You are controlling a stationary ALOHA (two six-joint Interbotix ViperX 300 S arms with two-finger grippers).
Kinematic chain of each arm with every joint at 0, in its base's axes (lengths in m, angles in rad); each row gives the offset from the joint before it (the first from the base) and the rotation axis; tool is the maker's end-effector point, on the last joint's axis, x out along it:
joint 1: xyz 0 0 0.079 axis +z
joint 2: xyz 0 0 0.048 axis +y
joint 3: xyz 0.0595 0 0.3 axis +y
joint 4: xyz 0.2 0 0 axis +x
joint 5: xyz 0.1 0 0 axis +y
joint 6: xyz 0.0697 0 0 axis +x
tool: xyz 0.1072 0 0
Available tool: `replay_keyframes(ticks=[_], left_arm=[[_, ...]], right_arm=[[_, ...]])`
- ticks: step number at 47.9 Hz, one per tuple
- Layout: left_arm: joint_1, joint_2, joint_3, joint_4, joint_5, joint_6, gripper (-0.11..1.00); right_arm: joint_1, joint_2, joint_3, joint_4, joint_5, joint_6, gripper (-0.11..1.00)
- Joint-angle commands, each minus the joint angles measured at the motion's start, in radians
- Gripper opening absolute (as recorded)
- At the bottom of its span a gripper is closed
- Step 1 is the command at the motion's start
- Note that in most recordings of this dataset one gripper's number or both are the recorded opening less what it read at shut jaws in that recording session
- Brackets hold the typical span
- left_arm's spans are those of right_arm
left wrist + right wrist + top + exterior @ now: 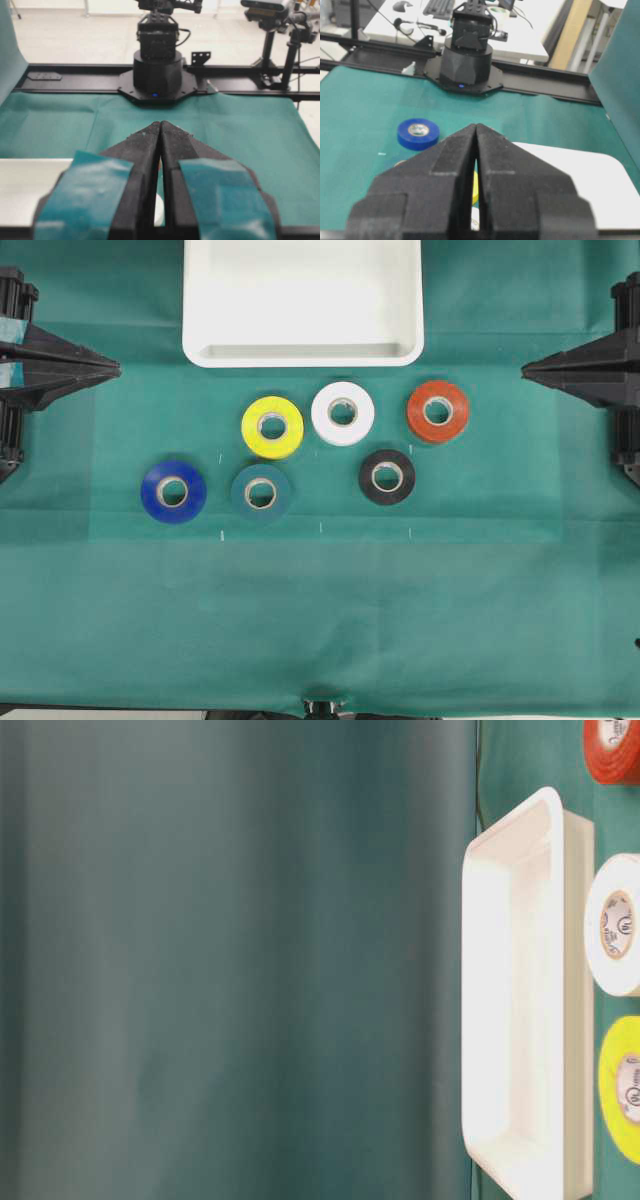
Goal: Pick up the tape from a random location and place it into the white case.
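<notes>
The tape (387,477), a black roll with a pale core, lies flat on the green-covered desk (320,620) a little right of centre in the overhead view, well apart from both sets of jaws. The left gripper (115,367) sits at the left edge of the frame and the right gripper (527,367) at the right edge, both level with the lower rim of the white case (303,352), which fills the upper middle.

Around the tape lie five other rolls: a white roll (343,413) up and to its left, an orange roll (438,411) up and to its right, a yellow roll (272,427) further left, then a dark teal roll (261,493) and a blue roll (173,491) toward the lower left. None touches the tape. The desk below the rolls is bare cloth down to the bottom edge, and a strip of cloth separates the rolls from the case.

Both pairs of jaws are closed, tips pressed together, holding nothing; the wrist views show this plainly.
</notes>
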Motion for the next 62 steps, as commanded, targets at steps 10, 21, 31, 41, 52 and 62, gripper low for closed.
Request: replay_keyframes(ticks=[10, 21, 31, 41, 52, 62], left_arm=[[0.002, 0.009, -0.023, -0.002, 0.011, 0.005, 0.02], [0.002, 0.008, -0.023, -0.002, 0.011, 0.003, 0.41], [0.0, 0.006, -0.023, -0.002, 0.014, 0.002, 0.95], [0.0, 0.006, -0.023, -0.002, 0.014, 0.0, 0.98], [0.0, 0.006, -0.023, 0.0, 0.014, 0.0, 0.98], [0.0, 0.008, -0.023, -0.002, 0.017, -0.003, 0.98]], right_arm=[[-0.002, 0.012, -0.028, 0.0, 0.003, -0.003, 0.0], [-0.002, 0.014, -0.028, -0.002, 0.005, -0.005, 0.0], [-0.002, 0.014, -0.028, -0.002, 0.015, -0.005, 0.0], [-0.002, 0.014, -0.028, -0.003, 0.021, -0.006, 0.0], [-0.003, 0.014, -0.029, -0.005, 0.021, -0.008, 0.0], [-0.002, 0.014, -0.029, -0.005, 0.021, -0.008, 0.0]])
